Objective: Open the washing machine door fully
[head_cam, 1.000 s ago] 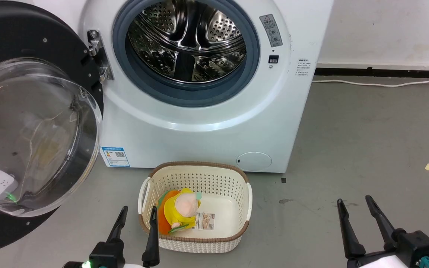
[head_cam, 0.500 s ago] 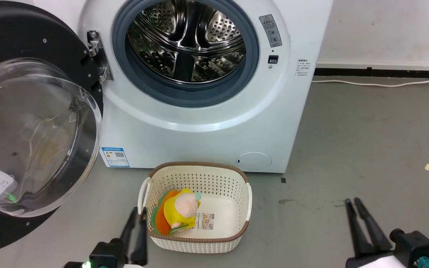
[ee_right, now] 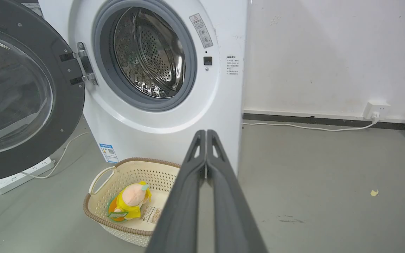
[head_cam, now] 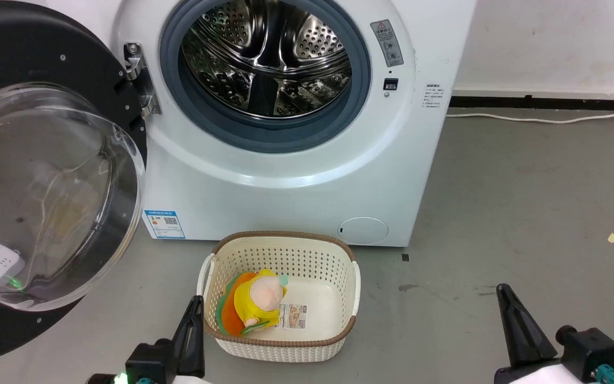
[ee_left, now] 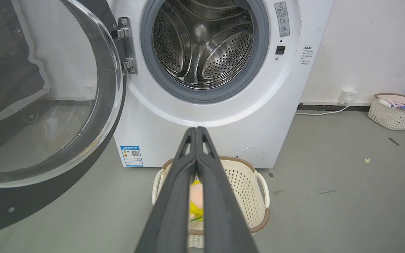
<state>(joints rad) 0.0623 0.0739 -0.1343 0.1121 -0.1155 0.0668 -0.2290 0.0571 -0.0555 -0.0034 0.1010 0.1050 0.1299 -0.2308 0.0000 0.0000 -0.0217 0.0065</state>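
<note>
Left claw (head_cam: 196, 300): dark fingers clenched together, empty.
Right claw (head_cam: 502, 289): clenched, holding nothing.
Door: large round glossy black washing machine door with clear glass bowl (head_cam: 46, 197), wide open, ahead-left of Left claw, apart.
Basket: cream perforated plastic basket (head_cam: 285, 236), just right of Left claw.

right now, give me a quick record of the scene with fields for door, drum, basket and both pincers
door: washing machine door stands wide open, hinged at the left of the opening
drum: steel drum exposed, looks empty
basket: cream basket on the floor in front of the machine, yellow plush toy inside
left pincer: left pincer shut, holding nothing, by the basket's left rim
right pincer: right pincer shut, holding nothing, over floor right of the basket
</note>
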